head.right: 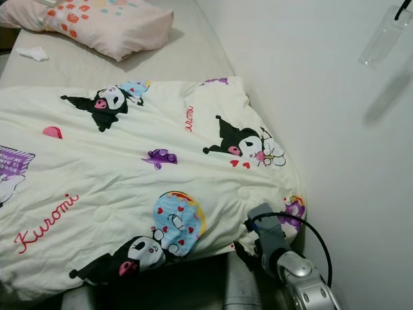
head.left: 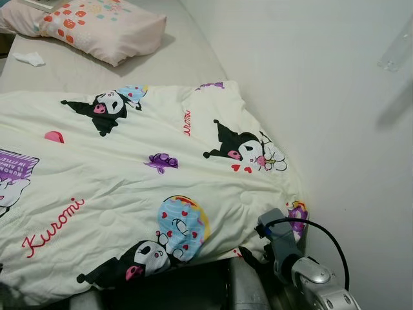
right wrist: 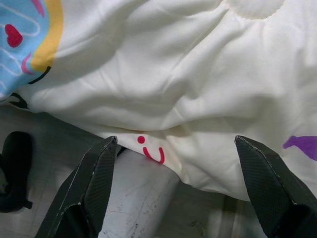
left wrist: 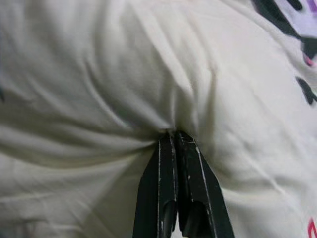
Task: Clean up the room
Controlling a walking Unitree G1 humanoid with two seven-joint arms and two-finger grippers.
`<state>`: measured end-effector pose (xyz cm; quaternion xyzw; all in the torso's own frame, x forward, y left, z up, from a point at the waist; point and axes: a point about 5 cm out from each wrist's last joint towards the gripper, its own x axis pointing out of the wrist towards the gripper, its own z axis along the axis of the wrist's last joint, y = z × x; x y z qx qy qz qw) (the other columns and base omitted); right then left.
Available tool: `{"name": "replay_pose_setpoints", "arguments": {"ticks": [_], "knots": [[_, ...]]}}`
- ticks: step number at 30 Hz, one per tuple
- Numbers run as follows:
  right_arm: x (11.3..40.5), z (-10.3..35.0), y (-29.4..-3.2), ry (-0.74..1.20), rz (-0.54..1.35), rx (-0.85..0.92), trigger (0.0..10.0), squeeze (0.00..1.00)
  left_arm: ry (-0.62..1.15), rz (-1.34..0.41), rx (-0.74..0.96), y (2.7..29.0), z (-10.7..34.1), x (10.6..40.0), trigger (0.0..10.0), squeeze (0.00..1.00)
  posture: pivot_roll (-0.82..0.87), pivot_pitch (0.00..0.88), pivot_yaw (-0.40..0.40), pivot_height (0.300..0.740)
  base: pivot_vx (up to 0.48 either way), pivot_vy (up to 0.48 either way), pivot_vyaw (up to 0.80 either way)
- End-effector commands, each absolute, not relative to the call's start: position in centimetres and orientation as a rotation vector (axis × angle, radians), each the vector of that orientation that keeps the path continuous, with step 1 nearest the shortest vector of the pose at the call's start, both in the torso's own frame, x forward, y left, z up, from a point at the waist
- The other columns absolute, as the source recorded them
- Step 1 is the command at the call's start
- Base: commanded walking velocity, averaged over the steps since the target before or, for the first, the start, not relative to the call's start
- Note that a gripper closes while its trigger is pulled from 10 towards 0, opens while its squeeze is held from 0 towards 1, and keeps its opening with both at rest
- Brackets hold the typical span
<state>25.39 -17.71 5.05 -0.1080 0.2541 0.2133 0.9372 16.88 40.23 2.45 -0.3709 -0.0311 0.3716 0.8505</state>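
Bed-making step. Left tool (left wrist: 174, 136) pinched tight on quilt (head.left: 129, 187) fold. Right tool (right wrist: 176, 163) fingers wide apart, quilt hem just ahead. Next, probably: right tool closes on hem, both pull quilt flat.

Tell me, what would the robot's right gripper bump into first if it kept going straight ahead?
Most likely the cream cartoon quilt. The right gripper has its jaws wide open, aimed at the quilt's near edge hanging off the bed. Depth is hard to judge, but nothing else lies between.
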Motion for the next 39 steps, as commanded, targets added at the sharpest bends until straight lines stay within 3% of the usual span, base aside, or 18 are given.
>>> {"name": "replay_pose_setpoints", "arguments": {"ticks": [1, 9, 11, 16, 18, 30, 31, 33, 34, 35, 36, 39], "knots": [[25.1, 4.6, -17.9, 0.533, 0.435, -0.226, 10.0, 0.0, -0.028, 0.832, -0.749, 40.4, 1.7, 15.3, 0.0, 0.0, -0.1, 0.209, -0.113, 0.511, 0.0, 0.0, 0.0], [25.3, 4.5, -18.0, 0.538, 0.435, -0.235, 10.0, 0.0, 0.068, 1.017, -0.66, 42.1, 0.6, 9.6, 0.0, 0.0, -0.08, 0.208, -0.112, 0.511, 0.0, 0.0, 0.0], [25.4, 4.5, -18.0, 0.538, 0.435, -0.236, 10.0, 0.0, 0.127, 1.1, -0.652, 42.0, -0.4, 6.8, 0.0, 0.0, -0.08, 0.208, -0.113, 0.511, 0.0, 0.0, 0.0], [25.6, 4.5, -18.0, 0.537, 0.437, -0.237, 10.0, 0.0, 0.177, 1.158, -0.637, 41.8, -1.1, 4.5, 0.0, 0.0, -0.07, 0.204, -0.118, 0.511, 0.0, 0.0, 0.0], [25.7, 4.4, -17.9, 0.54, 0.445, -0.241, 10.0, 0.0, 0.226, 1.237, -0.605, 41.8, -1.4, 1.6, 0.0, 0.0, -0.07, 0.199, -0.122, 0.511, 0.0, 0.0, 0.0], [26.0, 4.1, -17.9, 0.545, 0.449, -0.247, 10.0, 0.0, 0.189, 1.257, -0.566, 43.2, -0.1, 2.3, 0.0, 0.0, -0.06, 0.187, -0.122, 0.511, 0.0, 0.0, 0.0], [26.0, 4.1, -17.9, 0.545, 0.45, -0.247, 10.0, 0.0, 0.196, 1.221, -0.552, 43.3, 0.2, 3.7, 10.0, 0.0, -0.07, 0.18, -0.123, 0.511, 0.0, 0.0, 0.0], [26.1, 4.1, -17.9, 0.545, 0.45, -0.248, 10.0, 0.0, 0.208, 1.205, -0.539, 43.3, 0.3, 4.3, 10.0, 0.0, -0.07, 0.18, -0.123, 0.511, 0.0, 0.0, 0.0], [26.2, 4.1, -17.9, 0.543, 0.451, -0.249, 10.0, 0.0, 0.203, 1.181, -0.525, 43.5, 0.6, 5.2, 10.0, 0.78, -0.07, 0.173, -0.123, 0.511, 0.0, 0.0, 0.0], [26.2, 4.1, -17.9, 0.543, 0.451, -0.249, 10.0, 0.0, 0.203, 1.181, -0.525, 43.5, 0.6, 5.2, 10.0, 0.78, -0.07, 0.173, -0.123, 0.511, 0.0, 0.0, 0.0], [26.3, 4.1, -18.0, 0.542, 0.45, -0.249, 10.0, 0.0, 0.165, 1.152, -0.527, 43.6, 1.1, 6.4, 10.0, 1.0, -0.06, 0.163, -0.123, 0.511, 0.0, 0.0, 0.0], [26.4, 4.0, -18.1, 0.54, 0.445, -0.237, 10.0, 0.0, 0.139, 1.123, -0.525, 43.7, 1.4, 7.5, 10.0, 1.0, -0.06, 0.143, -0.118, 0.511, 0.0, 0.0, 0.0]]}}
